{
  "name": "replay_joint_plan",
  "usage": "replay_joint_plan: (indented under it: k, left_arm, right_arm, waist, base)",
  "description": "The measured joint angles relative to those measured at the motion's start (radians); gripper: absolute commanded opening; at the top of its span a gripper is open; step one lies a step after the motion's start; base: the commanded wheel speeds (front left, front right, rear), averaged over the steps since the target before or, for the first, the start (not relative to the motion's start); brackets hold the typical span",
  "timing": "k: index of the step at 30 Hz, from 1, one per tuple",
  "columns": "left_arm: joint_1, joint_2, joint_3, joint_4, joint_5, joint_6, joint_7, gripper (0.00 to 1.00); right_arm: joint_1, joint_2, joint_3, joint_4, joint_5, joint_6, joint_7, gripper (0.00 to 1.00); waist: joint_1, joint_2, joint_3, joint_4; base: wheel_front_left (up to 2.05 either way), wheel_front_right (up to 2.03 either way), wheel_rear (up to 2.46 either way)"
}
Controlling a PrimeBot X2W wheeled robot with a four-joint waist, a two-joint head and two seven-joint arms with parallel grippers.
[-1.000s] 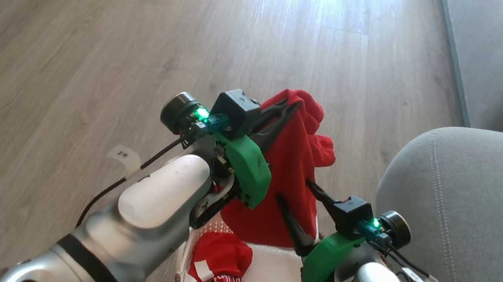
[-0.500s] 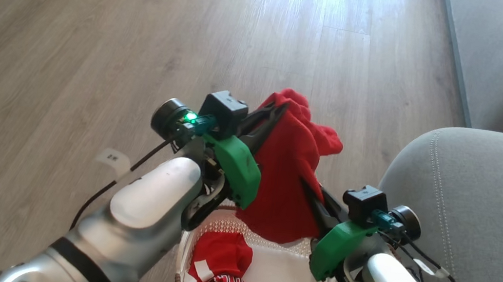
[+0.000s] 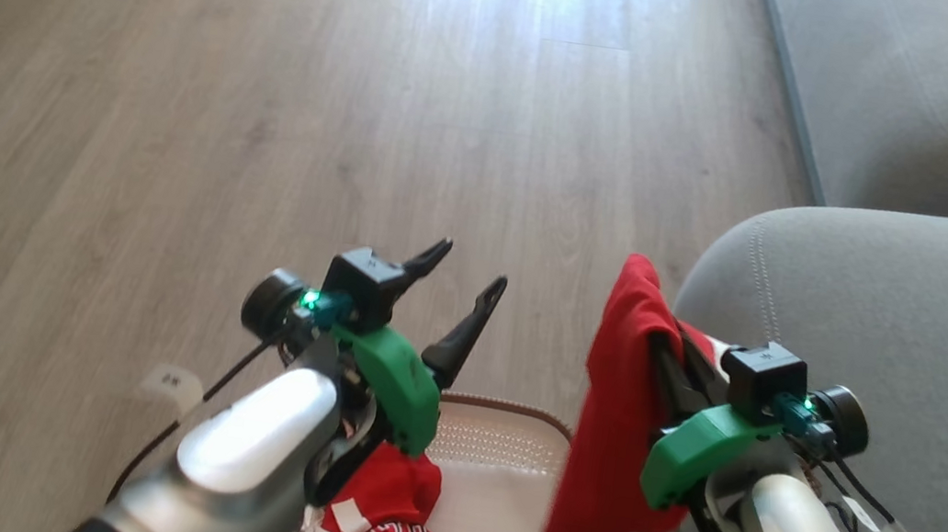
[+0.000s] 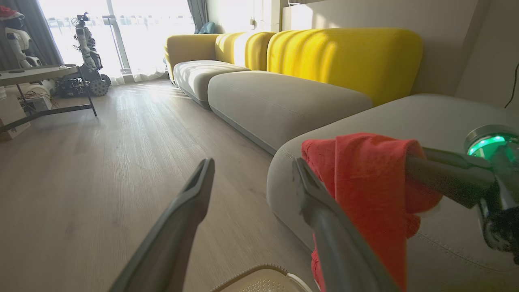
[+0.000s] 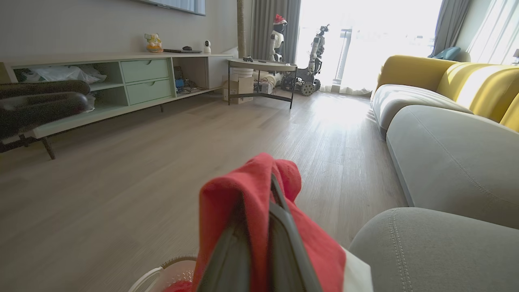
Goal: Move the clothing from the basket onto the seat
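Note:
My right gripper (image 3: 660, 340) is shut on a red garment (image 3: 612, 415), part of the clothing, which hangs from its fingers over the right side of the basket (image 3: 500, 411), beside the rounded edge of the grey seat (image 3: 887, 361). The right wrist view has the garment (image 5: 231, 202) draped over the shut gripper (image 5: 271, 184). My left gripper (image 3: 468, 269) is open with nothing between its fingers, above the basket's far rim. In the left wrist view this gripper (image 4: 252, 163) is spread wide, the garment (image 4: 365, 182) to its right. More red clothing with white trim (image 3: 388, 514) lies in the basket.
Wooden floor (image 3: 231, 83) stretches ahead and to the left. A second grey cushion (image 3: 944, 91) lies beyond the seat, with yellow backrests (image 4: 344, 52) behind. A low console (image 5: 121, 81), a small table (image 5: 263, 65) and other robots (image 5: 316, 61) stand far off by the window.
My left gripper has let go of the red garment and opened. The right gripper has shut on it and carried it rightward to the seat's edge. The head camera has shifted too.

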Motion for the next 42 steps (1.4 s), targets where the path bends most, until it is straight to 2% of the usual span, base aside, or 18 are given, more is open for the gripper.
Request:
replay_joint_plan:
  k: [8, 14, 28, 35, 42]
  left_arm:
    - [0.101, 0.002, -0.015, 0.003, 0.0, 0.009, -0.038, 1.0]
    - [0.13, 0.002, -0.033, -0.015, 0.0, 0.018, -0.059, 1.0]
    - [0.178, -0.018, -0.065, -0.081, 0.002, 0.036, -0.085, 1.0]
    - [0.178, -0.025, -0.071, -0.102, 0.012, 0.043, -0.09, 1.0]
    - [0.175, -0.02, -0.072, -0.114, 0.02, 0.053, -0.092, 1.0]
  right_arm:
    - [0.061, 0.0, -0.101, -0.077, -0.084, 0.0, 0.0, 0.0]
    - [0.087, 0.0, -0.143, -0.131, -0.106, 0.0, 0.0, 0.0]
    - [0.099, -0.026, -0.155, -0.214, -0.119, 0.0, 0.015, 0.0]
    - [0.063, -0.057, -0.151, -0.221, -0.113, 0.0, 0.032, 0.0]
    - [-0.125, -0.118, -0.148, -0.19, -0.102, 0.0, 0.057, 0.0]
  waist:
    - [0.0, 0.0, 0.006, -0.083]
    - [0.0, 0.0, 0.014, -0.143]
    - [0.0, 0.0, 0.059, -0.299]
    - [0.0, 0.0, 0.098, -0.323]
    - [0.0, 0.0, 0.14, -0.313]
  base:
    - [0.0, 0.0, 0.0]
    - [0.0, 0.0, 0.0]
    - [0.0, 0.0, 0.0]
    - [0.0, 0.0, 0.0]
    - [0.0, 0.0, 0.0]
